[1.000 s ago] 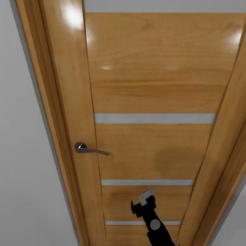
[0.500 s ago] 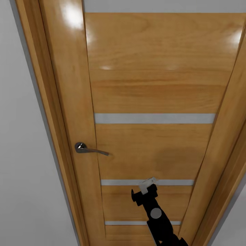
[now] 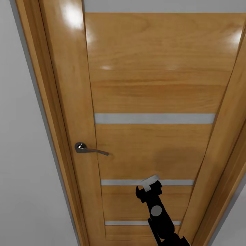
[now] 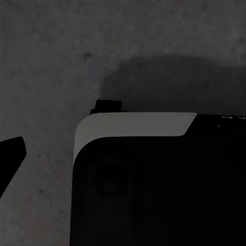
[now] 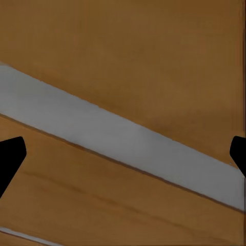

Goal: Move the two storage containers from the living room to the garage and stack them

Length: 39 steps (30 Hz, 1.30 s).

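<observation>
The two storage containers are out of view. In the head view a closed wooden door (image 3: 153,95) stands close ahead. My right gripper (image 3: 149,184) is raised against its lower panel, right of and below the metal lever handle (image 3: 90,149). In the right wrist view that gripper (image 5: 123,159) is open, with nothing between its fingertips (image 5: 10,156), and faces the wood and a grey inlay strip (image 5: 118,141). The left wrist view looks down at dark grey speckled concrete floor (image 4: 51,51) and my own base (image 4: 154,179). One left fingertip (image 4: 10,154) sits at the picture's edge, so the jaws stand wide.
The door has several horizontal grey strips (image 3: 153,118) and a wooden frame (image 3: 37,85). Plain grey-white wall (image 3: 20,171) flanks the frame on the left, and a sliver of wall (image 3: 235,218) shows at the lower right.
My right arm has risen and shifted slightly right along the door, the gripper now reaching the lower grey strip. The door, handle and camera have not moved.
</observation>
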### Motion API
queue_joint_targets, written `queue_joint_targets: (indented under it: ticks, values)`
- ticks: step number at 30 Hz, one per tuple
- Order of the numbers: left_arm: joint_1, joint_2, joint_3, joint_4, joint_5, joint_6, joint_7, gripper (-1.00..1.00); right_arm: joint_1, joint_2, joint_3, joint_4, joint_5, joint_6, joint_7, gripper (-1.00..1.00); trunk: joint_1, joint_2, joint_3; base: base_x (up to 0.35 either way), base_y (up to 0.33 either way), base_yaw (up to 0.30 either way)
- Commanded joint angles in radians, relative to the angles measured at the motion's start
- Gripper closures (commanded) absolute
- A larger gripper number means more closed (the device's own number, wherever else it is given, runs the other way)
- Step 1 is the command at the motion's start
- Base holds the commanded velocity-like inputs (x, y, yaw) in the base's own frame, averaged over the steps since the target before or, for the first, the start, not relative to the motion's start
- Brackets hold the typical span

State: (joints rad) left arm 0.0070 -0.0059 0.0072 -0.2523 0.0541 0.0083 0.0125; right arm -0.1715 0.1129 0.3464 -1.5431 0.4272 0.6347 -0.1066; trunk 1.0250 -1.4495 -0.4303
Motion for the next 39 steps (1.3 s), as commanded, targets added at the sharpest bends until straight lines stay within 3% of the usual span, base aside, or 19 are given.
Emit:
queue_joint_targets:
  ticks: [1,19,27,39]
  values:
    - [0.001,0.000,0.000,-0.002,0.006,0.001,0.001,-1.00,-0.001,-0.001,-0.003,-0.001,0.001,0.006,-0.005,-1.00,0.000,-0.001,-0.001,0.000,0.000,0.000]
    - [0.001,-0.001,0.000,-0.002,0.006,0.001,0.001,-1.00,-0.085,-0.004,-0.073,0.019,-0.007,0.005,-0.006,-1.00,0.000,-0.001,-0.001,0.000,0.000,0.000]
    - [0.001,-0.002,0.000,-0.002,0.006,0.001,0.001,-1.00,-0.181,-0.004,-0.089,0.149,-0.010,-0.007,-0.004,-1.00,0.000,-0.001,-0.001,0.000,0.000,0.000]
    - [0.001,-0.002,0.000,-0.002,0.006,0.001,0.001,-1.00,-0.254,-0.005,-0.109,0.245,-0.010,-0.009,-0.011,-1.00,0.000,-0.001,-0.001,0.000,0.000,0.000]
